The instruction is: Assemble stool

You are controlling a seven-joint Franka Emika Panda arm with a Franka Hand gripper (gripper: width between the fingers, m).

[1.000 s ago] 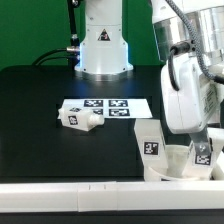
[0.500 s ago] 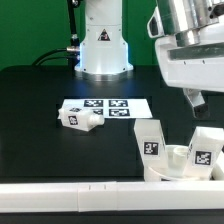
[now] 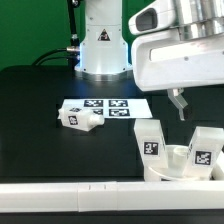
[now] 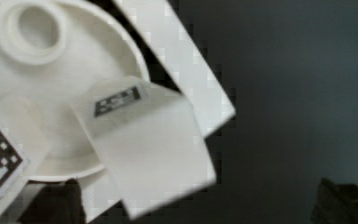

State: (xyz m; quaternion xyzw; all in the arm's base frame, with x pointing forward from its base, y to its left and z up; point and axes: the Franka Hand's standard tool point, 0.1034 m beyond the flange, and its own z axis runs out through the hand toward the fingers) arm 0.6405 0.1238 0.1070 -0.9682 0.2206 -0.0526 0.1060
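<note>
Toward the exterior view's right, the arm [image 3: 178,50] hangs low over the black surface [image 3: 40,140], its bulky white wrist housing roughly level and reaching out of the picture. Only one of the fingers [image 3: 180,104] shows from this side: a slim, dark-tipped prong pointing down, above the stool [image 3: 176,160] and clear of it. The wrist view shows both dark tips at opposite edges of the picture, spread wide with nothing clamped between them, so the fingers are released and empty.

The stool sits in the near corner on the exterior view's right. Its round seat [image 3: 175,166] lies flat, with two legs standing up from it, one [image 3: 152,140] on the exterior view's left and one [image 3: 203,150] on its right. A third, loose leg [image 3: 78,120] lies on its side, well apart, touching the near corner of the marker board [image 3: 108,108].

Each standing leg carries a black-and-white square tag. The wrist view shows two such tags, one on each leg over the seat. The marker board bears two rows of similar tags. The arm's base [image 3: 102,45] wears a triangular warning sticker. No lettering can be read anywhere.
</note>
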